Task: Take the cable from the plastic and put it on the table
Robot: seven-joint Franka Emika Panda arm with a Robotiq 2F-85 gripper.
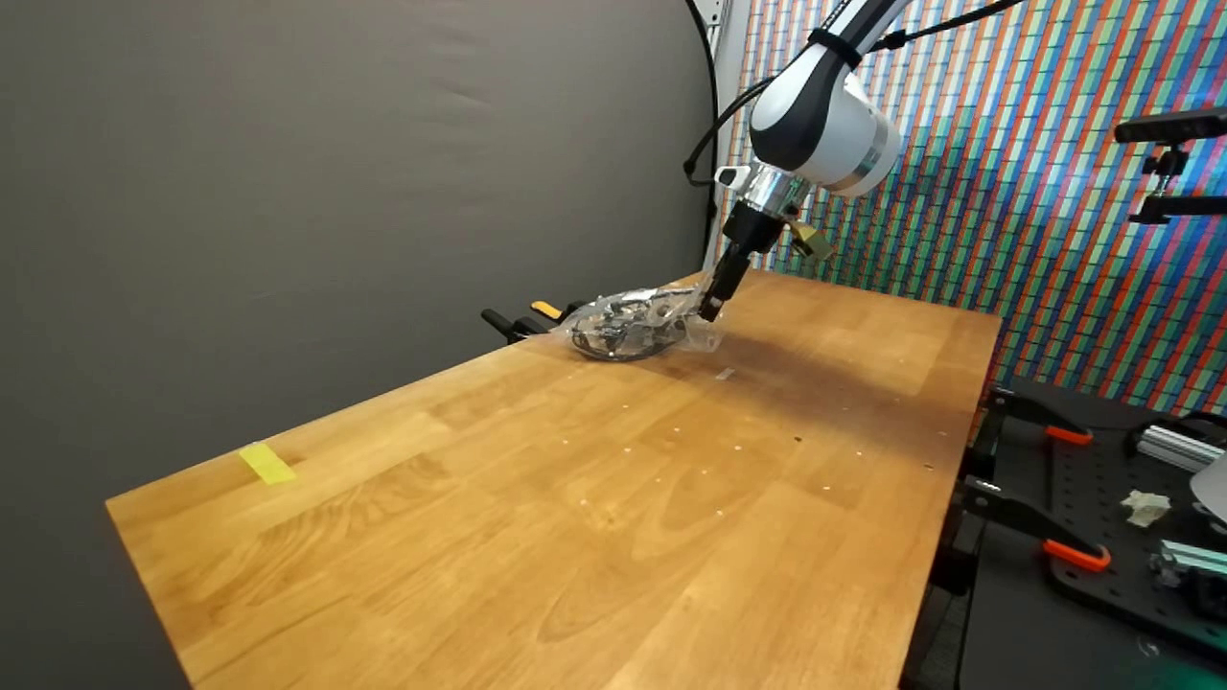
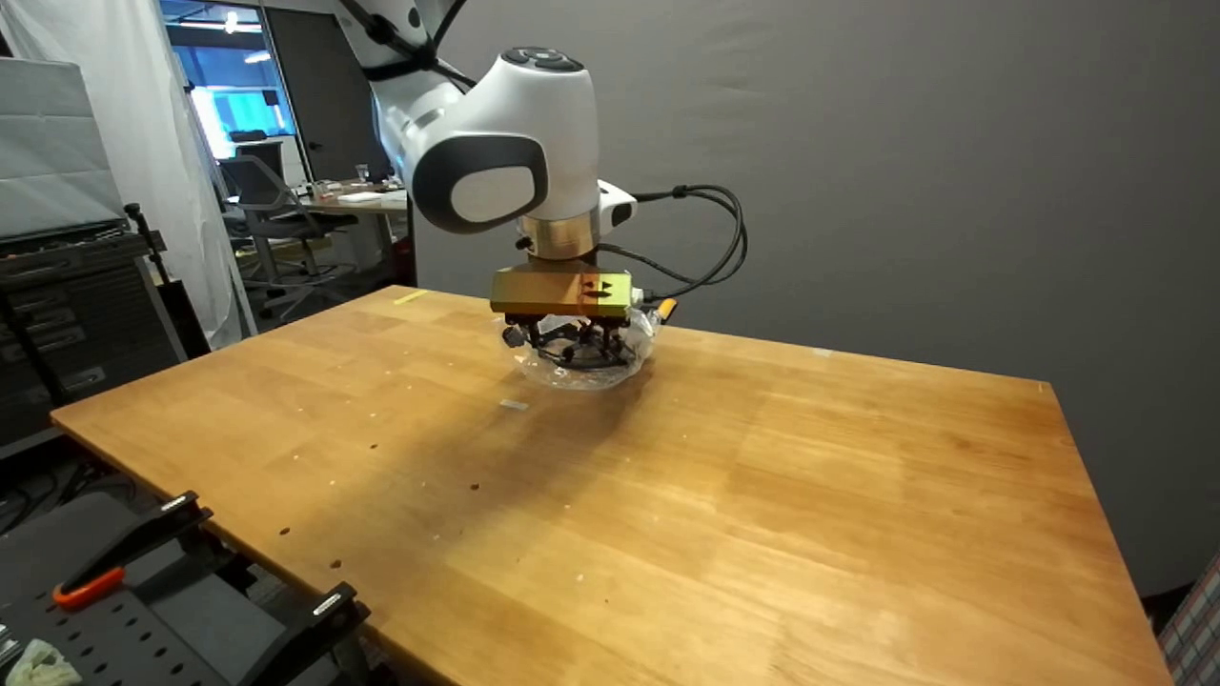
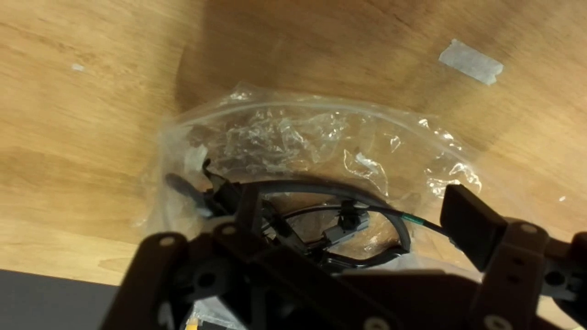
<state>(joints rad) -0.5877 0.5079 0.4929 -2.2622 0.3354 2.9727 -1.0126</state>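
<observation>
Here the cable, inside the plastic, shows mostly between the wide-set jaws of the empty claw.

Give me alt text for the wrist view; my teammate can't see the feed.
A coiled dark cable with a gray connector appears to lie inside a clear plastic bag on a wooden table. Open black jaws spread across the lower part, hiding some of the coil. A pale strip of tape sits apart from the bag, upper right.

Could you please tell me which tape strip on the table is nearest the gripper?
The whitish strip beside the plastic bag; the yellow strip lies much farther off.
</observation>
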